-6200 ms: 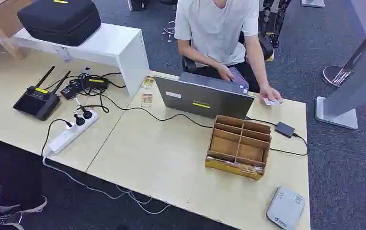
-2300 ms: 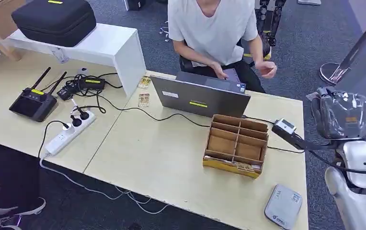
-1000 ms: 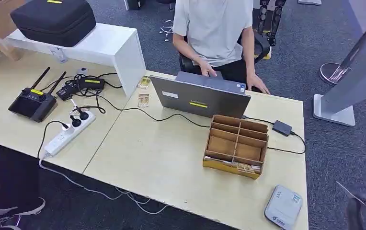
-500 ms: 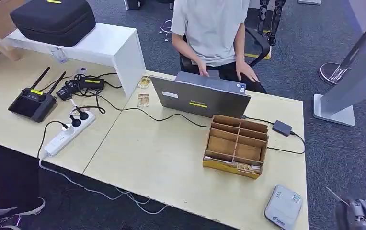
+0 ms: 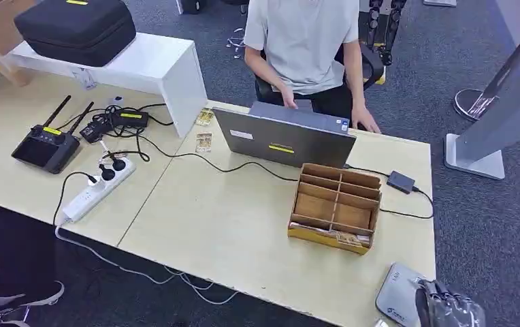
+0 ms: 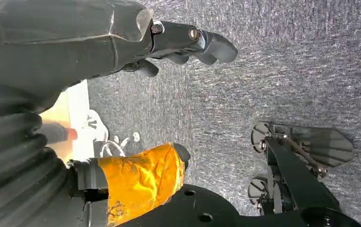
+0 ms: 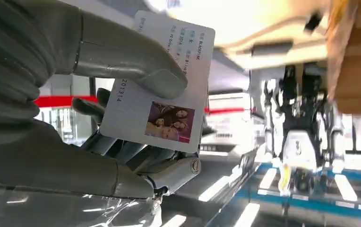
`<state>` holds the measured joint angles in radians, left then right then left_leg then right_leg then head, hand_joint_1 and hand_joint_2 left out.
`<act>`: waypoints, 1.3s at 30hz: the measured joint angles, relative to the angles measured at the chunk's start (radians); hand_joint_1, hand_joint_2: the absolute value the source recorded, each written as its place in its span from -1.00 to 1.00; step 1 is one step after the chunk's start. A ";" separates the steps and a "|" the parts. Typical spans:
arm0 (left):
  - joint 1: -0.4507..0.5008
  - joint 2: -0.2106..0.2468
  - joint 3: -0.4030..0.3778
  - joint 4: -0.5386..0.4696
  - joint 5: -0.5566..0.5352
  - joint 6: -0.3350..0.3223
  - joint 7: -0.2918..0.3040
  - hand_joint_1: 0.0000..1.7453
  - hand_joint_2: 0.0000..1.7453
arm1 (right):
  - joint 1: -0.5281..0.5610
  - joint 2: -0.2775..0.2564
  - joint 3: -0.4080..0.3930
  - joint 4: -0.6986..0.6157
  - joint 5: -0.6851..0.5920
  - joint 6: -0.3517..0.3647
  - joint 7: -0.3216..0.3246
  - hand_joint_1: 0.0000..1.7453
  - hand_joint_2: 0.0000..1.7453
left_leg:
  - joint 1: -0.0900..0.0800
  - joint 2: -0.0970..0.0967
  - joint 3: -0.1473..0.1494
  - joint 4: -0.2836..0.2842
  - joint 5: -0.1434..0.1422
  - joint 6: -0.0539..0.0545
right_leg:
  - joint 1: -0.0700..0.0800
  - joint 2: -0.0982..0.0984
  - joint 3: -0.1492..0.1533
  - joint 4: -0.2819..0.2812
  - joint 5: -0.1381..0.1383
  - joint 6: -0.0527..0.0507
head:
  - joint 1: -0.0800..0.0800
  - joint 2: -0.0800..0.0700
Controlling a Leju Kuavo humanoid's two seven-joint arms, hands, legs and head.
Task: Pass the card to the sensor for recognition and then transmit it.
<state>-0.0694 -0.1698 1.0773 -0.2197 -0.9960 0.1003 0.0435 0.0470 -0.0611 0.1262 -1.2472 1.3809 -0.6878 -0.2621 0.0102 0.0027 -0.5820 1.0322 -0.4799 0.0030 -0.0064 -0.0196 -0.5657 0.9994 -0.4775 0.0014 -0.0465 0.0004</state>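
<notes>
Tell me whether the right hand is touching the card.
Touching. In the right wrist view the right hand pinches the card: the thumb presses on its printed face and the fingers back it from behind.

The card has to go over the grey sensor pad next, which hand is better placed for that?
Right. The right hand holds the card and is beside the sensor pad; the left hand hangs open above the floor.

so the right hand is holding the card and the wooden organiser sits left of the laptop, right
Not quite. The right hand does hold the card, but the head view shows the wooden organiser in front of the laptop, toward the robot's right, not left of it.
</notes>
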 joint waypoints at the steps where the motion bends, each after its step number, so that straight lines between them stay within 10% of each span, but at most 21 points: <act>1: 0.000 0.000 0.001 0.000 -0.001 0.000 0.000 -1.00 1.00 | -0.002 0.003 0.011 0.016 0.001 0.000 0.019 1.00 1.00 | 0.000 0.000 0.000 0.000 0.000 0.000 | 0.000 0.000 0.000 0.000 0.000 0.000 | 0.000 0.000; 7: -0.002 -0.001 0.010 0.000 -0.003 0.001 0.001 -1.00 1.00 | -0.022 0.003 0.095 0.085 -0.008 -0.003 0.103 1.00 1.00 | 0.000 0.000 0.000 0.000 0.000 0.000 | 0.000 0.000 0.000 0.000 0.000 0.000 | 0.000 0.000; 33: -0.002 -0.002 0.032 0.000 -0.004 0.001 0.001 -1.00 1.00 | -0.058 0.012 0.114 0.137 0.027 -0.016 0.050 1.00 1.00 | 0.000 0.001 0.002 0.000 0.000 0.000 | 0.000 0.001 0.003 0.000 0.001 -0.001 | 0.000 0.000; 39: -0.004 0.008 0.032 0.000 -0.039 -0.019 0.008 -1.00 1.00 | -0.286 0.007 0.084 -0.012 -0.008 0.034 0.069 1.00 1.00 | -0.001 0.008 0.000 0.001 0.006 -0.003 | 0.000 0.009 -0.004 0.002 0.008 -0.003 | 0.000 0.000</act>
<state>-0.0738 -0.1621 1.1093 -0.2197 -1.0350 0.0816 0.0519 -0.2386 -0.0542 0.2098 -1.2589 1.3729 -0.6537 -0.1929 0.0097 0.0110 -0.5823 1.0329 -0.4743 -0.0001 -0.0068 -0.0110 -0.5693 1.0014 -0.4699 -0.0014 -0.0469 0.0004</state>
